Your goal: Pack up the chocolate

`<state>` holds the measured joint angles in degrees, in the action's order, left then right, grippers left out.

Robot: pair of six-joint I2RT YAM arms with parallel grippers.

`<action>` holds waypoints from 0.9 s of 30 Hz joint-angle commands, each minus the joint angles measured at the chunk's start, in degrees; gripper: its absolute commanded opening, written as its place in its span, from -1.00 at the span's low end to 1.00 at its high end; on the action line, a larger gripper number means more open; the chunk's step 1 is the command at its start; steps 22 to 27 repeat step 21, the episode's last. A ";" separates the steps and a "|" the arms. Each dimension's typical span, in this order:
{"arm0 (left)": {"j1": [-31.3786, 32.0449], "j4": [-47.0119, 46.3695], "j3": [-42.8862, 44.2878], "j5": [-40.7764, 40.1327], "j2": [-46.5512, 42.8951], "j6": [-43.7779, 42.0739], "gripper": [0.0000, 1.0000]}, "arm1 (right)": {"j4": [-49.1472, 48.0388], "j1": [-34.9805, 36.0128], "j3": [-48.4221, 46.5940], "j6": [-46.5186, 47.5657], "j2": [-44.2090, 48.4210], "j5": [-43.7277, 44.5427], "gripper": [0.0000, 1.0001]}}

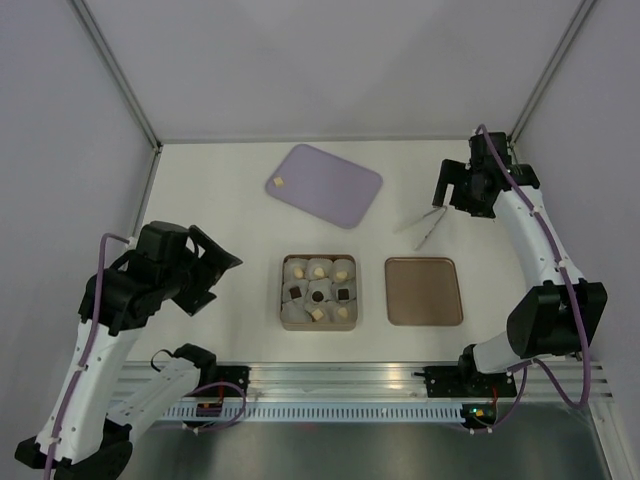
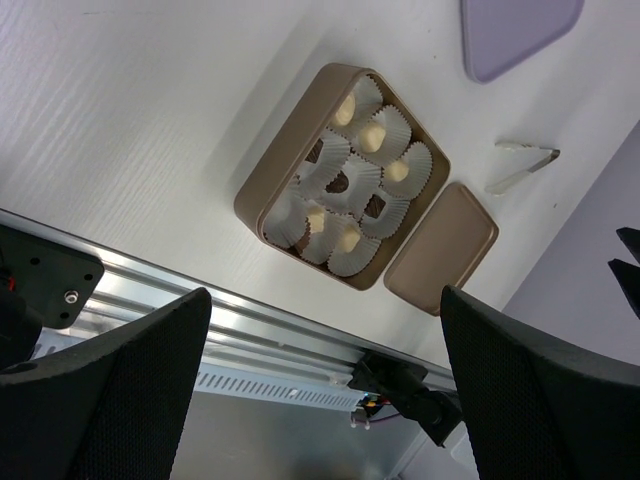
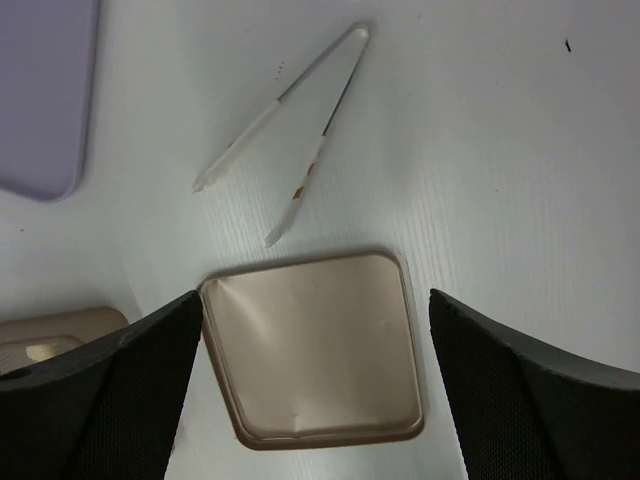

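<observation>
Top external view: where is the chocolate point(image 1: 320, 270) found, and which step is judged to be in hand?

Most of it is seated in white paper cups point(image 2: 375, 135) inside the tan box point(image 1: 283, 292) at the middle of the worktop point(image 1: 200, 180). Pale pieces are seen in the far row, dark ones across the middle, and two pale ones in the near row. One pale piece point(image 1: 279, 183) lies apart, on the corner of the purple board point(image 1: 335, 185) beyond the box. The near-left corner cup point(image 1: 295, 314) appears to be unfilled, so the filling is judged almost done, with one piece to be fetched.

How are the hands set?

The left hand point(image 2: 320, 298) is held above the worktop's left part with its fingers spread wide and nothing between them. The right hand point(image 3: 315, 298) is likewise spread and unloaded, poised over the lid point(image 3: 315, 345), with the tongs point(image 3: 278, 108) just beyond it on the worktop.

What is called for next?

The tongs would probably need to be taken up by the right hand, since they lie nearest to it. The lone piece could then be pinched lightly, carried to the unfilled cup and released there. The lid, lying beside the box on its right, would be fitted afterwards. Care would be needed so that the crinkled cups are not dragged out of place.
</observation>
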<state>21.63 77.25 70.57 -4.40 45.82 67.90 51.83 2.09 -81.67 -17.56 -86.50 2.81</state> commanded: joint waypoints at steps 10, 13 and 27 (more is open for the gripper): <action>0.17 10.99 1.42 -2.18 -5.47 -1.19 0.99 | -6.92 1.87 2.13 0.25 10.03 -3.34 0.96; 0.26 10.99 0.19 -2.36 -6.88 -1.37 0.99 | -5.70 1.95 1.87 -1.16 10.65 -4.03 0.96; 0.17 10.81 -0.95 -2.54 -6.45 -3.82 0.99 | -7.10 1.87 5.55 -3.44 17.31 -1.14 0.96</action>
